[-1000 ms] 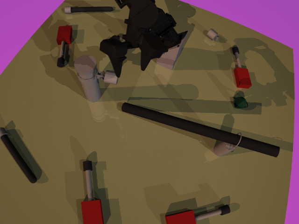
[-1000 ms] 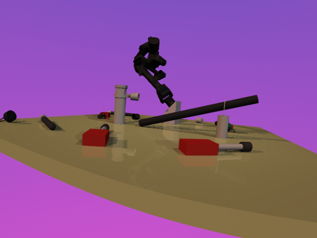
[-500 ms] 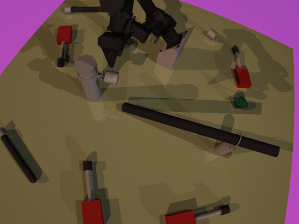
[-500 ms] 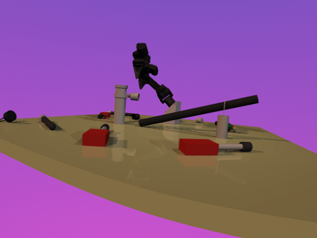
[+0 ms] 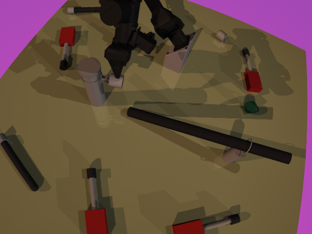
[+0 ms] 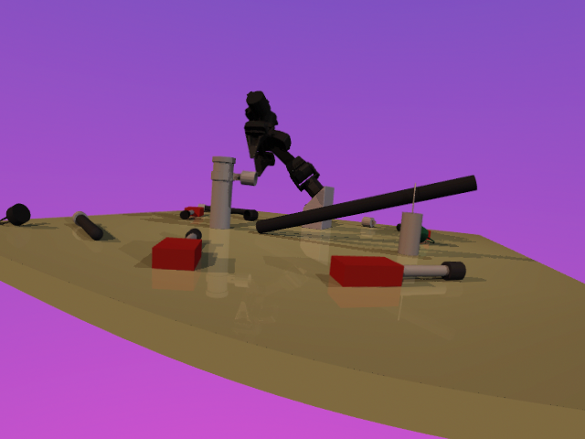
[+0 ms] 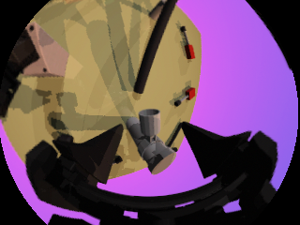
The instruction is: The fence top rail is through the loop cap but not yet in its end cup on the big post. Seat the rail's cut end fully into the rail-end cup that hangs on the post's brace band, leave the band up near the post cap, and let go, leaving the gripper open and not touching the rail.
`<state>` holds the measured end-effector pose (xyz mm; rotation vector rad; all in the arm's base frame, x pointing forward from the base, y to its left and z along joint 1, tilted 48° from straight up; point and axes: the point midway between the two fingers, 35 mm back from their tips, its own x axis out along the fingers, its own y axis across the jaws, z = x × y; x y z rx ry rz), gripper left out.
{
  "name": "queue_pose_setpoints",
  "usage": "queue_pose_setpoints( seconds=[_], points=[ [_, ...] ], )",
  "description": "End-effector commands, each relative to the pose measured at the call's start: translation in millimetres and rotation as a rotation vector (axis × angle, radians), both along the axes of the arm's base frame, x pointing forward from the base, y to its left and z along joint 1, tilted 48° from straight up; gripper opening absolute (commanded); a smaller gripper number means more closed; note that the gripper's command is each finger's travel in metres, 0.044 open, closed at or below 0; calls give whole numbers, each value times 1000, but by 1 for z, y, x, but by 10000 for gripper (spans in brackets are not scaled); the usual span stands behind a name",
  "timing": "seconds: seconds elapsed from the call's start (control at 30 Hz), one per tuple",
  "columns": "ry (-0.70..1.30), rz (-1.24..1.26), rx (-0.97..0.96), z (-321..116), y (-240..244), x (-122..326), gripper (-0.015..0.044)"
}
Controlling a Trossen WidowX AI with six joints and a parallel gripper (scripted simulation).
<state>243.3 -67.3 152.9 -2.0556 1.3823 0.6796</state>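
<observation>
The black rail [image 5: 188, 128] [image 6: 358, 205] [image 7: 152, 52] slants through the wire loop [image 6: 413, 198] on the short post [image 5: 230, 154] [image 6: 409, 233]. Its near end rests low at the table, short of the big post [image 5: 95, 93] [image 6: 220, 203] [image 7: 164, 161]; its far end is raised. The grey rail-end cup [image 5: 115, 81] [image 6: 248, 177] [image 7: 150, 123] is empty and hangs from the band, a little below the post cap. My gripper [image 6: 255, 165] [image 7: 153, 125] is open and empty, by the cup. In the wrist view the cup shows between the fingers with gaps on both sides; contact cannot be told.
Red-headed mallets [image 5: 253, 81] [image 5: 96, 221] [image 5: 188, 227] [image 5: 67, 36] lie around the table. A short black bar [image 5: 18, 165] [image 6: 89, 227] lies at the left. A green object [image 5: 250, 107] and a small grey fitting [image 5: 221, 35] [image 6: 367, 221] lie on the right. The arm's base mount [image 5: 173, 60] [image 6: 325, 203] stands behind the rail.
</observation>
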Motion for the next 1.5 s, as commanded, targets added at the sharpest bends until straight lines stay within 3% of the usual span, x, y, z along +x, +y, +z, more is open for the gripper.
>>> queue_pose_setpoints(
  seconds=[0.0, 1.33, 1.47],
  points=[
    [0, 1, 4, -4, -3, 1, 440],
    [-4, 2, -1, -45, -44, 22, 440],
    [-4, 2, -1, -45, -45, 22, 335]
  ],
)
